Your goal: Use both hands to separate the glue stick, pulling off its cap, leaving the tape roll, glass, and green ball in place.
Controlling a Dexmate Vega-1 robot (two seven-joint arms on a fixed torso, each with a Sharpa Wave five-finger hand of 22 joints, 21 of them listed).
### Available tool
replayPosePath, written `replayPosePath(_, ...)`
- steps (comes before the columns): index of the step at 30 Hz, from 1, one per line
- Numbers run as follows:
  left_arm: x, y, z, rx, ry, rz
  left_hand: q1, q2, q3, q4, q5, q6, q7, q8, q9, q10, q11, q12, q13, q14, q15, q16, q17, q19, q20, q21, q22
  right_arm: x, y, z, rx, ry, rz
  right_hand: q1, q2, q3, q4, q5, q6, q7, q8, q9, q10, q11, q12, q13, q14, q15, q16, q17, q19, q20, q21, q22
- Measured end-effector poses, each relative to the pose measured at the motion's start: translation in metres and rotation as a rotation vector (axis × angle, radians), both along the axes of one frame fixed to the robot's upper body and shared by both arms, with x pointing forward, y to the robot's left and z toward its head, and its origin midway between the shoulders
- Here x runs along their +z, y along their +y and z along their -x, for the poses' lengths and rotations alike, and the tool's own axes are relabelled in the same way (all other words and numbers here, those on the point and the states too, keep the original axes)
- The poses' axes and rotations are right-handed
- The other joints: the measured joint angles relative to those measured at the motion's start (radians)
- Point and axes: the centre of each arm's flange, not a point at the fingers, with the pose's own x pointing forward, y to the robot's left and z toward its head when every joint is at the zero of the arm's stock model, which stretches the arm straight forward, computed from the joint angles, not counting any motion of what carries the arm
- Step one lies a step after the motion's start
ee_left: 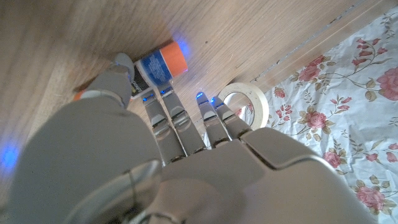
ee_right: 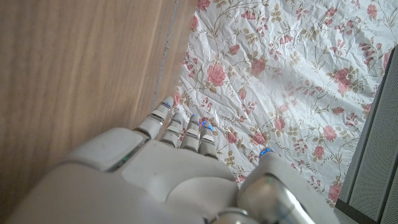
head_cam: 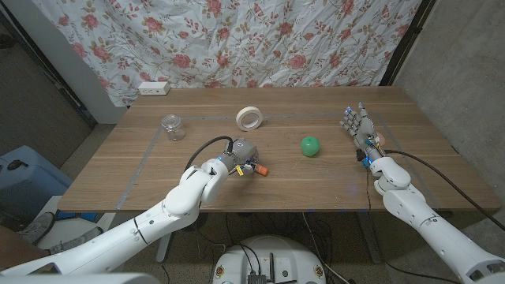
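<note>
The glue stick lies near the table's middle, its orange end pointing right. It has a blue-and-white label and an orange end. My left hand is over its left part. The thumb crosses the stick on one side and the fingertips press its label from the other, so the stick is pinched at table level. My right hand stands at the right of the table, fingers spread and pointing away, holding nothing. It is well right of the green ball. Its fingertips face the flowered cloth.
The white tape roll lies behind the glue stick, also seen as the tape roll beyond my left fingers. A glass jar stands at the back left. A white power strip sits at the table's far edge by the cloth backdrop.
</note>
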Motion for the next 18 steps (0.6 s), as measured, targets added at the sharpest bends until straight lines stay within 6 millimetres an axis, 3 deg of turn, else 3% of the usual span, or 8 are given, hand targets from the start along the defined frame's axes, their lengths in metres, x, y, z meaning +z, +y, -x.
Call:
replayPosePath(7,0.002,0.0,0.002,-0.007,-0.003,-0.008,0.012,0.003,0.0,0.0,0.0,0.016,0.016,0.003,0.0,0.014,0.007,0.001,0.006,0.004,0.004,0.0,0.0,0.014,0.003,0.002,0.0,0.002,0.0,0.004,-0.001,-0.008,0.009,0.0,0.0,0.003,-0.003,0.0,0.0,0.0,0.0,0.0,0.0,0.0,0.0,0.0,0.0,0.0,0.0,0.0,0.0,0.0,0.0,0.0)
replayPosePath(18,0.015,-0.001,0.006,-0.025,-0.03,-0.016,0.012,0.003,-0.006,-0.003,0.0,0.025,0.018,0.006,0.001,0.028,0.003,0.001,0.006,0.012,0.002,0.0,0.0,0.014,0.003,0.002,0.0,0.006,0.0,0.01,0.002,-0.02,0.026,0.0,0.0,0.004,-0.004,0.0,0.0,0.0,0.0,0.0,0.0,0.0,0.0,0.0,0.0,0.0,0.0,-0.002,0.0,0.0,0.0,0.0)
